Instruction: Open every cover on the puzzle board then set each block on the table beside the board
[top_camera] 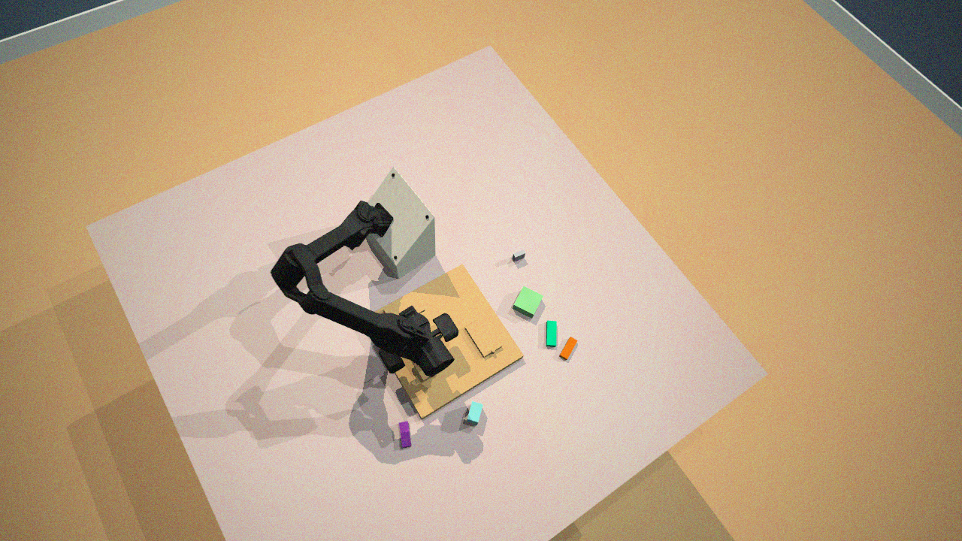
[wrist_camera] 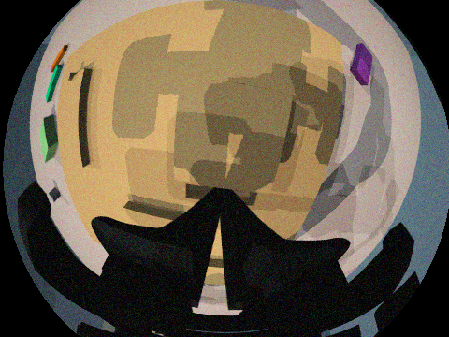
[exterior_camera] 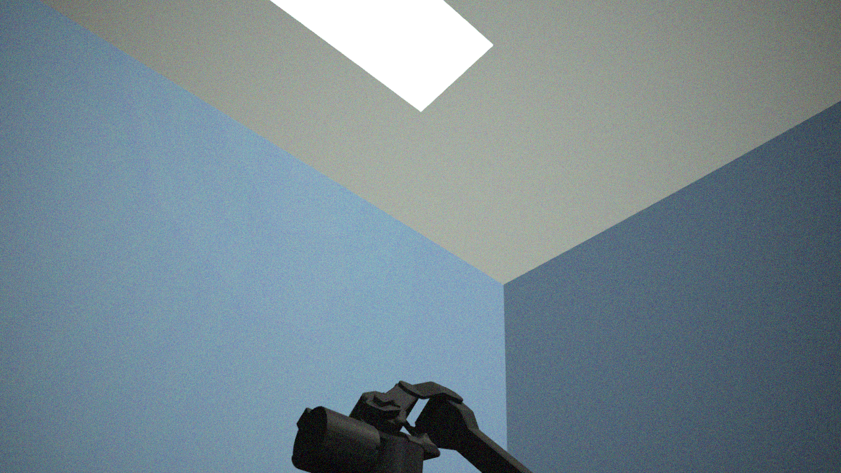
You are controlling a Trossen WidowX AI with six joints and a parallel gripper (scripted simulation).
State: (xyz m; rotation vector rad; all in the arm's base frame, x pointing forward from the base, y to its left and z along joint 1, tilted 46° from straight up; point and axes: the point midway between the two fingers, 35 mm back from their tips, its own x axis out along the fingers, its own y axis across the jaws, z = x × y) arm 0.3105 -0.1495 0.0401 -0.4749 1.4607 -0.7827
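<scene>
The tan puzzle board (top_camera: 503, 347) (wrist_camera: 181, 25) lies on the pale mat. My gripper (top_camera: 437, 363) (wrist_camera: 219, 195) is shut and empty, hanging over the board's middle with the fingertips pointing down at it. Several blocks lie on the mat clear of the board: a light green one (top_camera: 527, 300) (wrist_camera: 49, 138), a teal-green one (top_camera: 551, 333) (wrist_camera: 54, 82), an orange one (top_camera: 567, 347) (wrist_camera: 59, 58), a cyan one (top_camera: 474, 412), a purple one (top_camera: 403, 433) (wrist_camera: 361, 62) and a small grey one (top_camera: 518, 256) (wrist_camera: 55, 194). A raised cover (top_camera: 481, 341) shows on the board. Shadow hides the other covers and the wells.
The arm's grey mounting block (top_camera: 403, 222) stands just behind the board. The arm (top_camera: 336, 306) (exterior_camera: 382, 432) reaches over the board's left side. The mat (top_camera: 605, 376) lies on a tan floor. The exterior view shows only walls, the ceiling and part of the arm.
</scene>
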